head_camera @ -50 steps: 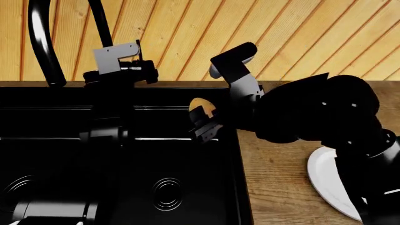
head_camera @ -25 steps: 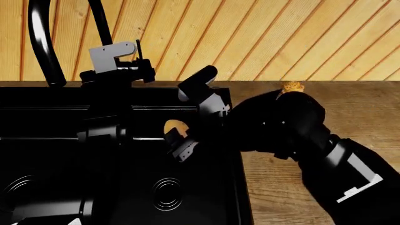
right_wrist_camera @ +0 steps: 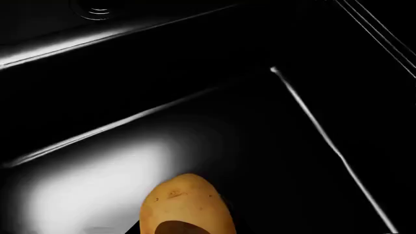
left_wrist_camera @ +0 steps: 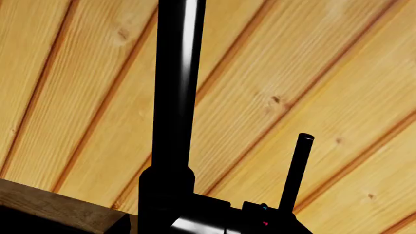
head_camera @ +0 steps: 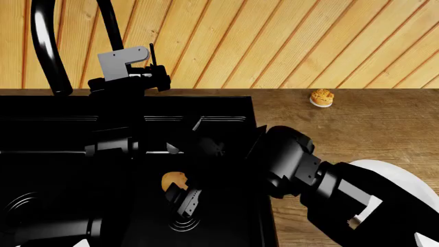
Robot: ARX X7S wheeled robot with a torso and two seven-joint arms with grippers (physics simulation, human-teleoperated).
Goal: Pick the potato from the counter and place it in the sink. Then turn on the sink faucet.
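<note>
My right end effector (head_camera: 180, 198) grips the potato (head_camera: 172, 180) low inside the sink (head_camera: 41, 134), right basin, above the drain. Left end effector near the sink faucet (left_wrist_camera: 174, 97); I can't tell its opening.

The right gripper (head_camera: 180, 198) now sits low inside the sink (head_camera: 226, 110), just above the ringed drain (head_camera: 184, 222), where a second ago it hung near the basin's back right corner. The potato (head_camera: 174, 180) comes down with it (its upper end showing between the fingers). With the right arm swung lower, the muffin (head_camera: 321, 97) on the counter (head_camera: 357, 123) is fully uncovered, and the white plate (head_camera: 404, 180) shows again.
</note>
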